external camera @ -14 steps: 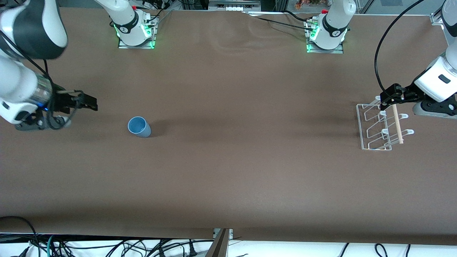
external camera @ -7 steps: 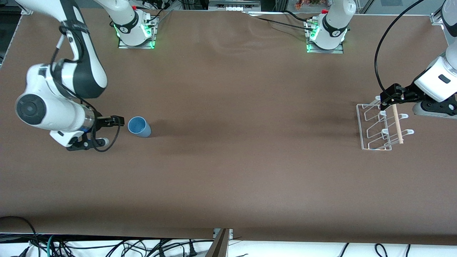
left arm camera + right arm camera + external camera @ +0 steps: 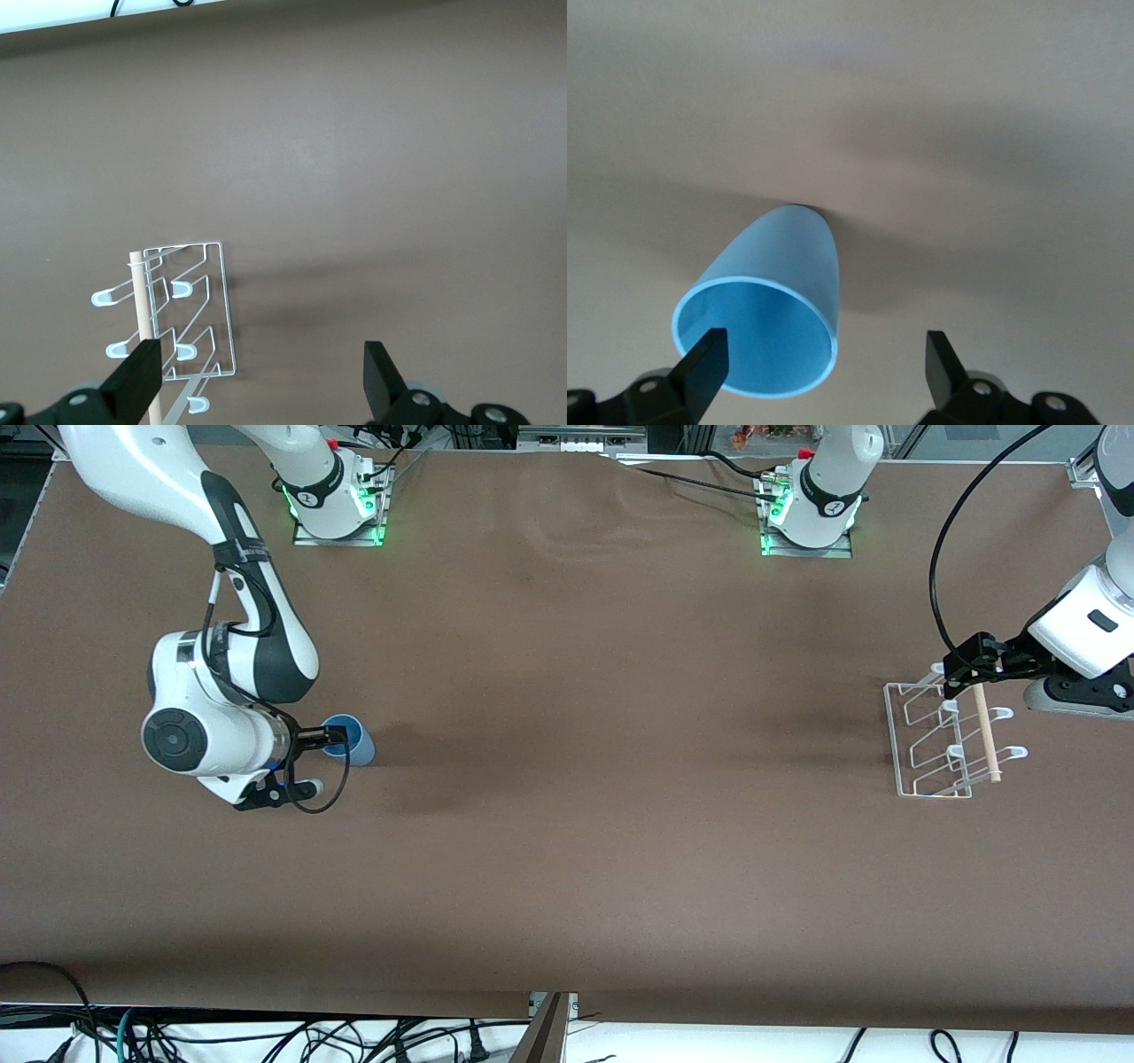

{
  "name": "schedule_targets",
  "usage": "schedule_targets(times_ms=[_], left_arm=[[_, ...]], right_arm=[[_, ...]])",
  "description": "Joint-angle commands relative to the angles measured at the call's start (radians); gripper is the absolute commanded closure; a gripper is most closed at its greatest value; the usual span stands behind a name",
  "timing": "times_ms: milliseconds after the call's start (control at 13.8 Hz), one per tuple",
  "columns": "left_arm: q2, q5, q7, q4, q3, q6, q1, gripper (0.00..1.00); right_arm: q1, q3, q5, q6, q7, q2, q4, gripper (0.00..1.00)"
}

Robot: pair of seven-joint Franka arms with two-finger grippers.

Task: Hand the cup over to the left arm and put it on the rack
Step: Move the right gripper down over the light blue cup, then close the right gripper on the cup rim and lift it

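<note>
Light-blue cup (image 3: 353, 741) standing upright on the brown desk (image 3: 567, 850), toward the right arm's end, open mouth up, long axis vertical, base on the desk surface. No handle, plain tapered wall.

Right claw (image 3: 337, 734) positioned at the cup's rim, over the mouth as seen from the front camera. In the right wrist view, claw (image 3: 824, 359) spread wide, one fingertip (image 3: 704, 354) level with the cup (image 3: 764, 310) rim and overlapping the mouth opening, the other fingertip clear of the wall with open desk showing between. Contact with the rim: cannot tell. Cup not clamped.

White wire rack (image 3: 939, 740) with wooden dowel (image 3: 986, 733) standing at the left arm's end of the desk, well apart from the cup.

Left claw (image 3: 961, 669) waiting over the rack's end farther from the front camera. In the left wrist view, claw (image 3: 257, 381) spread wide, holding nothing, rack (image 3: 190, 323) partly below one fingertip.
</note>
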Motion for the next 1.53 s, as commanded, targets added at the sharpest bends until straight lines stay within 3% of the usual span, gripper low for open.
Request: schedule_targets(times_ms=[0, 73, 145, 218, 364, 436, 800, 1018, 1236, 1455], left_arm=[[-0.005, -0.014, 0.003, 0.016, -0.001, -0.023, 0.002, 0.0], [-0.005, -0.014, 0.003, 0.016, -0.001, -0.023, 0.002, 0.0], [-0.005, -0.014, 0.003, 0.016, -0.001, -0.023, 0.002, 0.0], [-0.005, -0.014, 0.003, 0.016, -0.001, -0.023, 0.002, 0.0], [-0.005, -0.014, 0.003, 0.016, -0.001, -0.023, 0.002, 0.0], [-0.005, -0.014, 0.003, 0.016, -0.001, -0.023, 0.002, 0.0], [-0.005, -0.014, 0.003, 0.016, -0.001, -0.023, 0.002, 0.0], [-0.005, -0.014, 0.001, 0.016, -0.001, -0.025, 0.002, 0.0], [-0.005, -0.016, 0.001, 0.016, -0.006, -0.055, -0.001, 0.0], [0.009, -0.089, 0.003, 0.009, -0.008, -0.156, -0.004, 0.0]], right_arm=[[0.001, 0.0, 0.009, 0.01, -0.014, 0.01, -0.019, 0.02], [0.002, 0.0, 0.008, 0.01, -0.014, 0.022, -0.018, 0.04], [0.011, 0.0, 0.009, 0.012, -0.014, 0.031, -0.016, 0.18], [0.018, 0.0, 0.009, 0.007, -0.014, 0.041, -0.011, 0.38], [0.022, 0.0, 0.008, 0.009, 0.0, 0.057, -0.004, 0.9], [0.024, -0.002, 0.008, 0.001, -0.006, 0.058, 0.005, 1.0], [0.022, -0.002, 0.014, -0.019, 0.014, 0.061, 0.079, 1.0], [0.025, 0.0, 0.063, -0.114, 0.084, 0.061, 0.154, 1.0], [0.065, 0.0, 0.271, -0.26, 0.204, 0.061, 0.251, 1.0], [0.126, 0.0, 0.552, -0.248, 0.441, 0.074, 0.275, 1.0]])
